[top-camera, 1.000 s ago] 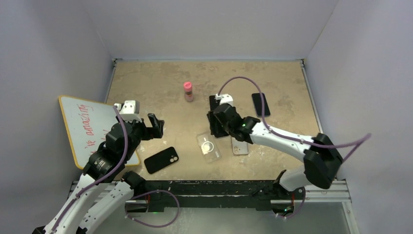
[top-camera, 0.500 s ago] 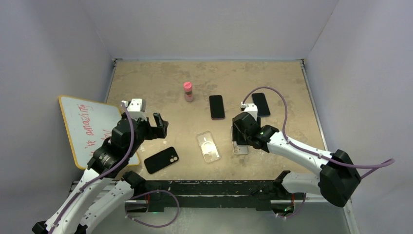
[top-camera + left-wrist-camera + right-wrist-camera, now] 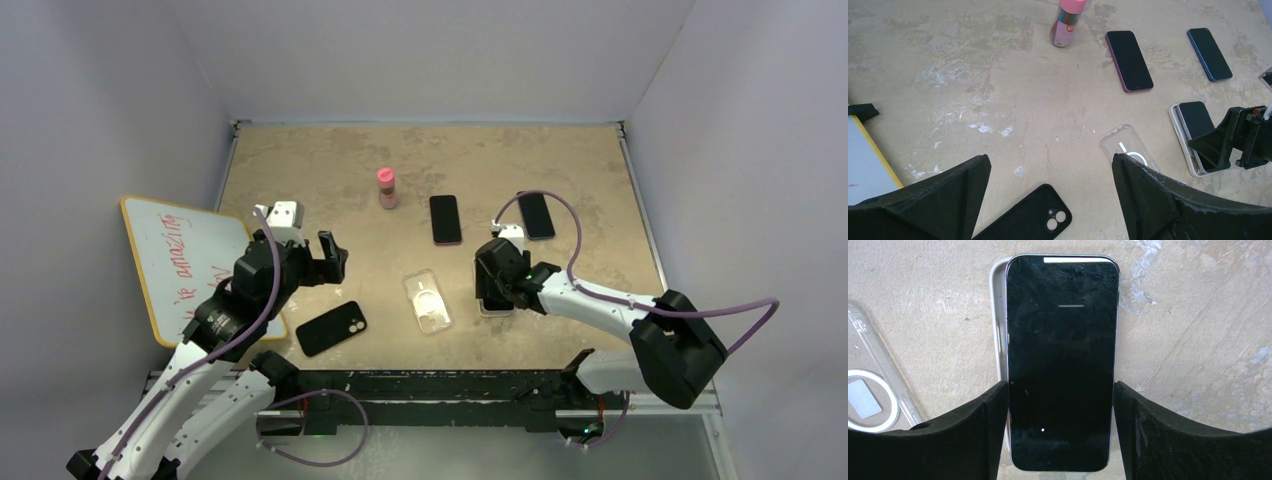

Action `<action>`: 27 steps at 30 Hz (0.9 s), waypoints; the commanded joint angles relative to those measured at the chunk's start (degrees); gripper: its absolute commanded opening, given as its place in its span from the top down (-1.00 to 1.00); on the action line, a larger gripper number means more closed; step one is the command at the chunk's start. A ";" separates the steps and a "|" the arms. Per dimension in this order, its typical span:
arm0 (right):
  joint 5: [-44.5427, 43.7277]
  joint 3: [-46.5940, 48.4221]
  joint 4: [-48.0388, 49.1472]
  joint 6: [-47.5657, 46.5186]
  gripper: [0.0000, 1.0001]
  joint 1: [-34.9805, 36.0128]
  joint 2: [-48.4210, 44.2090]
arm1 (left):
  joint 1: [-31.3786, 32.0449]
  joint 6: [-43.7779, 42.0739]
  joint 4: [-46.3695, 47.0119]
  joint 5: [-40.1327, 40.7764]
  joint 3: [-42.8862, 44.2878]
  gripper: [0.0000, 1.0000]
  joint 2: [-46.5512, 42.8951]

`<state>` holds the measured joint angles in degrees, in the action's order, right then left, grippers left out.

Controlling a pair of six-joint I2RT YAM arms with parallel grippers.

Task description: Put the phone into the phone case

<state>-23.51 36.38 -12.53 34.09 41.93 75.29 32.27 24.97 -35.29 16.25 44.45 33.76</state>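
A black-screened phone (image 3: 1063, 365) sits between the fingers of my right gripper (image 3: 1060, 390), which is shut on its two long edges. The phone lies over a white phone case (image 3: 996, 315), whose rim shows only along the phone's left side and top-left corner. From above, the right gripper (image 3: 492, 285) covers most of the phone, and the case (image 3: 493, 309) peeks out below it. The left wrist view shows the phone (image 3: 1193, 117) slanting into the case (image 3: 1176, 120). My left gripper (image 3: 330, 258) hovers open and empty at the table's left.
A clear case (image 3: 428, 300) lies just left of the white one. A black phone case (image 3: 331, 328) lies under the left gripper. A maroon phone (image 3: 446, 219), a blue phone (image 3: 536, 215) and a pink bottle (image 3: 386, 187) lie farther back. A whiteboard (image 3: 180, 260) leans at the left.
My right gripper carried the phone from near the maroon phone forward and right, then lowered it onto the white case. The left gripper drifted slightly right and opened a little wider.
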 commanded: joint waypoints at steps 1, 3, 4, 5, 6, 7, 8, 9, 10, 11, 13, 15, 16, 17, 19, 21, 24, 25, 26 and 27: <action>1.45 -0.99 3.06 1.67 0.36 -0.13 -0.92 | -0.14 0.78 2.07 -0.77 0.99 -0.94 0.68; 0.80 -1.09 2.98 1.64 0.36 -0.14 -1.59 | -0.12 0.78 2.07 -0.91 0.95 -0.94 0.86; 0.54 -1.13 3.08 1.45 0.35 -0.14 -2.15 | -0.13 0.78 2.13 -0.95 0.94 -0.94 0.87; 0.61 -1.30 3.31 1.26 0.34 -0.17 -2.50 | -0.12 0.78 2.17 -1.02 0.97 -0.94 0.87; 0.84 -1.40 3.53 0.96 0.30 -0.14 -2.80 | -0.11 0.78 2.16 -1.09 0.98 -0.94 0.87; 1.16 -1.40 3.56 0.76 0.25 -0.10 -2.99 | -0.10 0.78 2.22 -1.00 0.93 -0.94 0.89; 1.38 -1.44 3.45 0.54 0.18 -0.09 -3.10 | -0.13 0.78 2.23 -1.00 0.98 -0.94 0.88; 1.50 -1.48 3.36 0.47 0.11 -0.10 -3.19 | -0.15 0.78 2.22 -1.04 0.99 -0.94 0.87; 1.65 -1.49 3.27 0.36 0.04 -0.07 -3.33 | -0.11 0.79 2.16 -1.04 0.95 -0.94 0.93; 1.89 -1.48 3.22 0.22 0.00 -0.08 -3.49 | -0.15 0.84 2.15 -1.05 0.99 -0.94 0.94; 2.30 -1.49 3.26 0.04 -0.07 -0.01 -3.92 | -0.10 0.87 2.15 -1.08 0.92 -0.94 0.88; 2.45 -1.55 3.03 -0.15 -0.16 -0.07 -4.37 | -0.11 0.87 2.07 -1.12 0.89 -0.93 0.86; 2.26 -1.50 2.78 -0.05 -0.23 -0.09 -4.58 | -0.10 0.95 2.07 -1.13 0.86 -0.93 0.87; 2.05 -1.38 2.30 0.12 -0.25 -0.07 -4.72 | -0.10 0.95 2.07 -1.13 0.84 -0.93 0.86; 1.69 -0.96 1.01 0.61 -0.31 -0.10 -4.83 | -0.10 0.96 2.07 -1.13 0.90 -0.93 0.89; 1.70 -0.60 -0.05 0.80 -0.40 -0.05 -4.94 | -0.10 0.96 2.13 -1.21 0.88 -0.93 0.89; 2.02 -0.48 -1.49 0.79 -0.50 -0.04 -6.11 | -0.13 0.96 2.15 -1.30 0.90 -0.93 1.11; 1.89 -0.42 -1.59 0.67 -0.52 -0.09 -6.42 | -0.13 0.96 2.15 -1.38 0.84 -0.93 1.20; 1.93 -0.43 -1.61 0.64 -0.53 -0.07 -6.82 | -0.17 0.96 2.18 -1.40 0.90 -0.93 1.41; 2.11 -0.43 -1.62 0.55 -0.56 -0.08 -7.19 | -0.11 0.96 2.23 -1.44 0.88 -0.93 1.49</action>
<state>-21.30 35.11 -13.08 34.52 41.85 71.02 32.27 24.99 -35.27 15.38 44.45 34.72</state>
